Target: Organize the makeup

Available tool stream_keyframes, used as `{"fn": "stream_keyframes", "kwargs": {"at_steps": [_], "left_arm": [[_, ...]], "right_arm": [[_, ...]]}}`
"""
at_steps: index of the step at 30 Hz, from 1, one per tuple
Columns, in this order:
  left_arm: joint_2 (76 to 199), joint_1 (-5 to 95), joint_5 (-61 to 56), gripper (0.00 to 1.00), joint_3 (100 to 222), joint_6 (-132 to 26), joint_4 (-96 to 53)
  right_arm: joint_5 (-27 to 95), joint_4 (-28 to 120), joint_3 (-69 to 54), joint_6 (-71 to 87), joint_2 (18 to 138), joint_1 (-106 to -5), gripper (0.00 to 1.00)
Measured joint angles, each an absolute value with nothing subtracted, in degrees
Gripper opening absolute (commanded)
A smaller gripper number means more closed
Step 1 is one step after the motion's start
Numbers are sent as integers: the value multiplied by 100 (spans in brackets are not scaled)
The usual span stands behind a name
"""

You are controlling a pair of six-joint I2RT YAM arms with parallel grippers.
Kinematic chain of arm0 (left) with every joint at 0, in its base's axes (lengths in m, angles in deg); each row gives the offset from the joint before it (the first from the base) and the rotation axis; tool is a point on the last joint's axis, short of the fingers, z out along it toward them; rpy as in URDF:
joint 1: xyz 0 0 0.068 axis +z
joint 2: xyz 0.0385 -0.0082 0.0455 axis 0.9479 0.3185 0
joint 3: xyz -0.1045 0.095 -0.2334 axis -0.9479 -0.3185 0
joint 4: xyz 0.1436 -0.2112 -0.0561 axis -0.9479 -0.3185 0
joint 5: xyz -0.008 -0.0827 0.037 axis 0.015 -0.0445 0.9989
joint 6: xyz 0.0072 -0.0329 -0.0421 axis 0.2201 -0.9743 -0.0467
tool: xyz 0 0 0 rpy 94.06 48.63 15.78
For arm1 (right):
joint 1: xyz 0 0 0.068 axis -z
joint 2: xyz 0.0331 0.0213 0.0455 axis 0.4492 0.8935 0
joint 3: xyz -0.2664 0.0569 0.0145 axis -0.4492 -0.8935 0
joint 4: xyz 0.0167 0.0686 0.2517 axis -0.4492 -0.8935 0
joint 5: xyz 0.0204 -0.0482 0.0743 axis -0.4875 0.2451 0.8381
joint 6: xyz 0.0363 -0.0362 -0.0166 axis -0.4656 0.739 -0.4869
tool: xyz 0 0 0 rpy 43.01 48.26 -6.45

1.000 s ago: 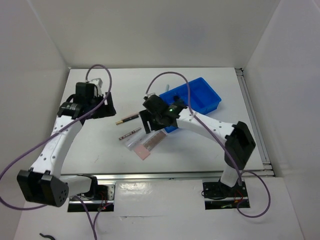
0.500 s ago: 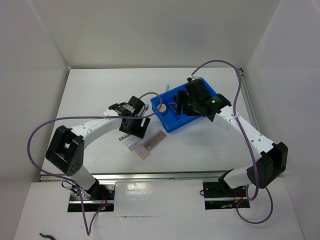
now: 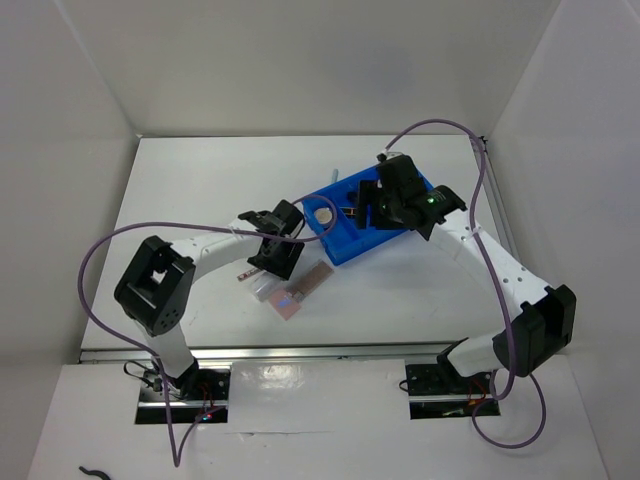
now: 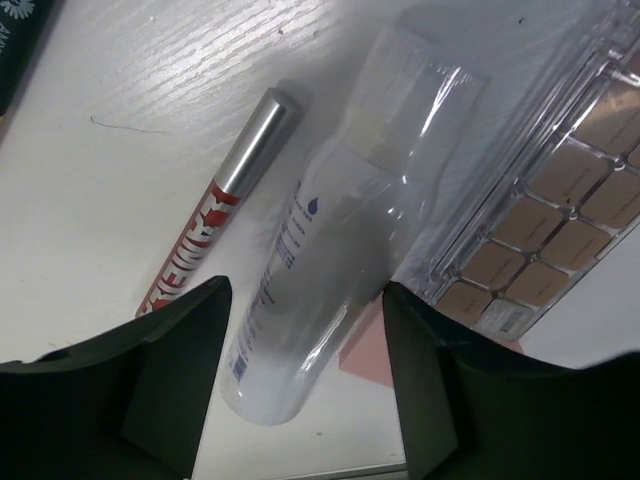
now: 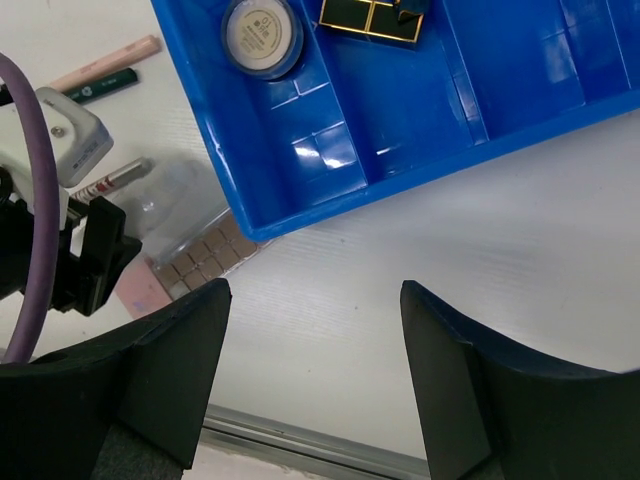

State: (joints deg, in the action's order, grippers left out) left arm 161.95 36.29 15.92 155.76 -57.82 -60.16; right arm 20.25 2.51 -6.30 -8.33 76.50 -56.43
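A red-and-silver slim pencil carried white block lettering along its red part, too skewed to read. A clear plastic tube bore a small blue drop sign and tiny, illegible blue print. A round cream compact had an unreadable label.

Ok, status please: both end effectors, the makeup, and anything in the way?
Left end effector open, straddling the clear tube, not gripping. Right end effector open, empty, by the blue tray. Palette close beside the tube.
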Motion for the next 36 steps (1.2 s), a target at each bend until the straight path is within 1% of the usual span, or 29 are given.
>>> {"fn": "stream_keyframes", "kwargs": {"at_steps": [3, 6, 12, 15, 17, 18, 22, 24, 25, 28, 29, 32, 33, 34, 35, 36], "left_arm": [[16240, 3629, 1590, 61, 15576, -5716, -5930], [16243, 3629, 1579, 61, 15576, -5653, -5906], [16324, 3629, 1490, 70, 15576, -5636, -5832], [16487, 3629, 1442, 73, 15576, -5640, -5753], [16542, 3629, 1407, 73, 15576, -5638, -5736], [16551, 3629, 1393, 68, 15576, -5638, -5723], [16555, 3629, 1339, 56, 15576, -5636, -5677], [16555, 3629, 1328, 46, 15576, -5633, -5675], [16555, 3629, 1328, 37, 15587, -5636, -5688], [16553, 3629, 1330, 26, 15674, -5636, -5804], [16544, 3629, 1332, 19, 15731, -5636, -5860], [16459, 3629, 1378, 11, 15959, -5636, -6077], [16407, 3629, 1396, 5, 16042, -5638, -6149], [16345, 3629, 1422, 2, 16138, -5638, -6230], [16269, 3629, 1444, 0, 16245, -5638, -6317], [16168, 3631, 1466, 0, 16358, -5638, -6392]], "right_arm": [[2040, 255, -630, -816, 7650, -5603, 76], [2056, 255, -632, -811, 7650, -5599, 76], [2073, 255, -632, -811, 7648, -5553, 76], [2080, 258, -632, -811, 7648, -5551, 76], [2084, 258, -632, -811, 7648, -5551, 76], [2089, 260, -632, -811, 7648, -5546, 76], [2117, 266, -632, -789, 7648, -5468, 76], [2126, 273, -632, -767, 7650, -5385, 76], [2132, 284, -630, -763, 7654, -5326, 76], [2139, 297, -512, -746, 7807, -5118, 76], [2128, 308, -422, -737, 7910, -5039, 76], [2062, 328, -31, -660, 8343, -4884, 76], [2003, 345, 144, -632, 8546, -4849, 76], [1929, 345, 334, -608, 8738, -4821, 76], [1828, 369, 520, -566, 8942, -4801, 76], [1713, 376, 727, -510, 9182, -4768, 76]]}}
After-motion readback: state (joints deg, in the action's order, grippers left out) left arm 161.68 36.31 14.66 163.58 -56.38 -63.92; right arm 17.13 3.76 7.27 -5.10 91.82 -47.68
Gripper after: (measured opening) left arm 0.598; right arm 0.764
